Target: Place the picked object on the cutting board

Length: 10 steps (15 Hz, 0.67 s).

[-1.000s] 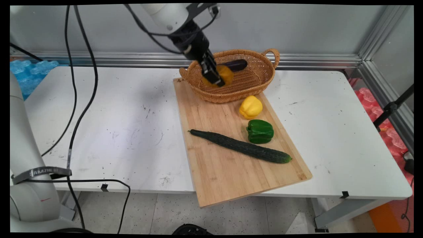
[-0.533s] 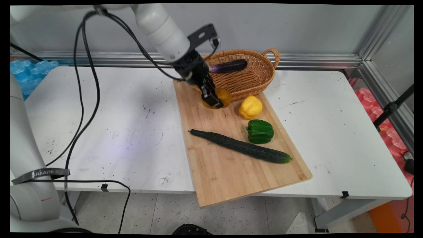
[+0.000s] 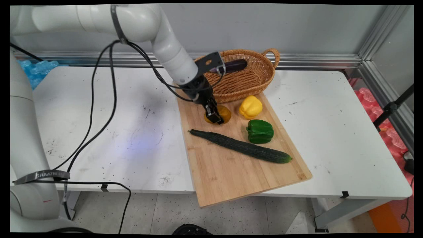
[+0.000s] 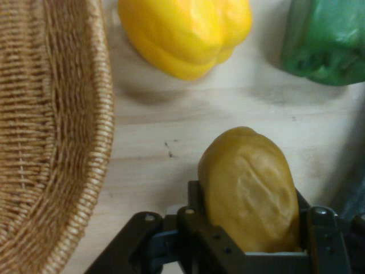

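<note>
white arm angled down, gripper (image 3: 215, 116) clamped on orange bread roll (image 4: 249, 188) over wooden board (image 3: 231, 172)

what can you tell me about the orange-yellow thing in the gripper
The orange-yellow object is a rounded, egg-like lump with a dull, faintly creased skin, like a bread roll or small fruit; which, I cannot tell. The gripper is shut on it, one finger on each side. It sits low over the wooden cutting board, just in front of the wicker basket, left of the yellow bell pepper. Whether it touches the board is unclear.
</note>
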### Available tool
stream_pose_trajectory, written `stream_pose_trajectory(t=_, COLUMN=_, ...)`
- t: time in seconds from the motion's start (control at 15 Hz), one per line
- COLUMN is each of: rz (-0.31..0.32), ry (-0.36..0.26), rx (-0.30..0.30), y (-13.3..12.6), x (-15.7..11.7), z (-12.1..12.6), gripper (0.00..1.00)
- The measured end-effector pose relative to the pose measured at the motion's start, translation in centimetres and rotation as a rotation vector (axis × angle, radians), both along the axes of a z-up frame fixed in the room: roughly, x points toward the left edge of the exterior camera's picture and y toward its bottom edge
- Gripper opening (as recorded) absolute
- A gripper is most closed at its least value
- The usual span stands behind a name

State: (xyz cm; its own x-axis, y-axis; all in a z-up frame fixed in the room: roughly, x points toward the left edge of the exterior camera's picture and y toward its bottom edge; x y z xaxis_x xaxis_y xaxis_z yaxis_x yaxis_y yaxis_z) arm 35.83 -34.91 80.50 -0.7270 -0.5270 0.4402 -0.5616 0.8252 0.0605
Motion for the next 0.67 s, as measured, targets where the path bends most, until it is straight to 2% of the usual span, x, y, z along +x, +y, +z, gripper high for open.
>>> stream_pose_trajectory(t=0.33, rz=-0.005, ry=-0.013, rx=0.008, y=-0.7, x=-0.4, z=-2.3, gripper=0.00)
stream_pose_trajectory(t=0.4, rz=-0.011, ry=-0.013, rx=0.003, y=-0.9, x=-0.5, z=-2.6, gripper=1.00)
stream_pose_trajectory(t=0.67, rz=-0.036, ry=-0.004, rx=-0.024, y=-1.3, x=-0.9, z=-2.4, gripper=1.00)
